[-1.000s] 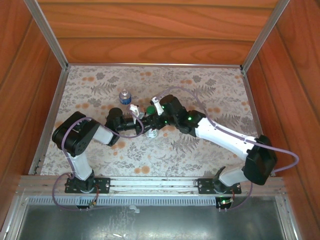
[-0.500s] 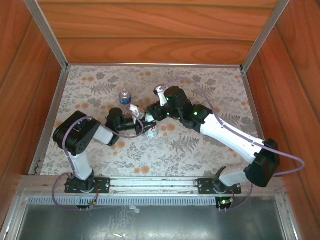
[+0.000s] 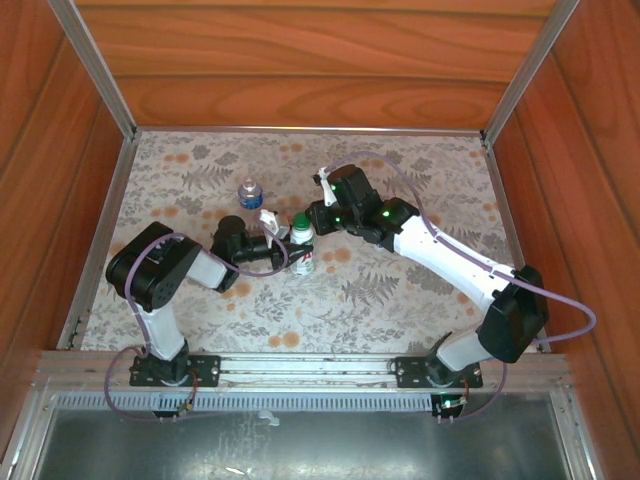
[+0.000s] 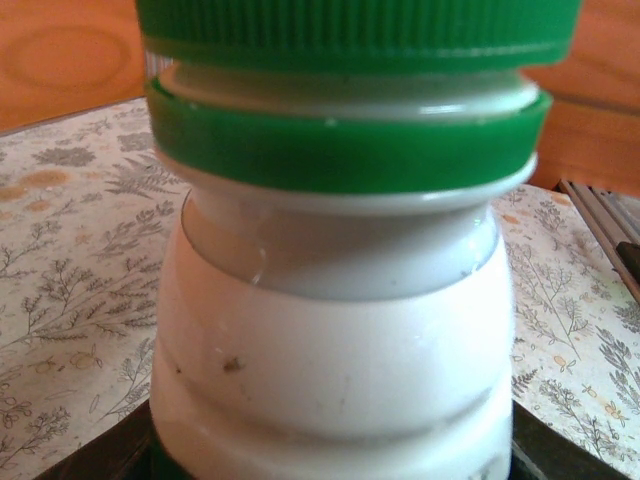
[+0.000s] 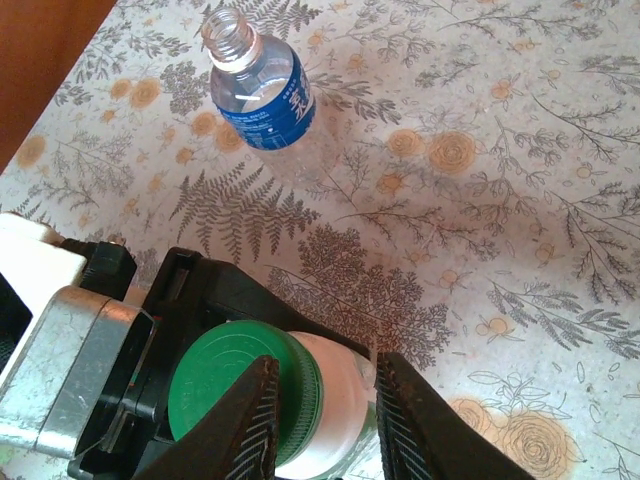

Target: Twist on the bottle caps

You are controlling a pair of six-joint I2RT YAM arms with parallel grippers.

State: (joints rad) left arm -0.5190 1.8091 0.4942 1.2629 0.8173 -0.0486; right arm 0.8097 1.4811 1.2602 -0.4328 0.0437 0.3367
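**A:** Caps first: where is the green cap (image 5: 240, 385)?
**B:** On the neck of the white bottle (image 4: 330, 370), above a green collar ring (image 4: 340, 150). A sliver of white neck shows between them.
**A:** Who has the bottle?
**B:** The left gripper (image 3: 295, 255) is clamped around its body, holding it upright on the floral table (image 5: 480, 200).
**A:** And the right gripper (image 5: 322, 400)?
**B:** Its 2 fingers are spread apart, just beside the cap, gripping nothing.
**A:** The other bottle?
**B:** The clear bottle (image 5: 262, 92) with the blue label stands uncapped, farther back on the table.
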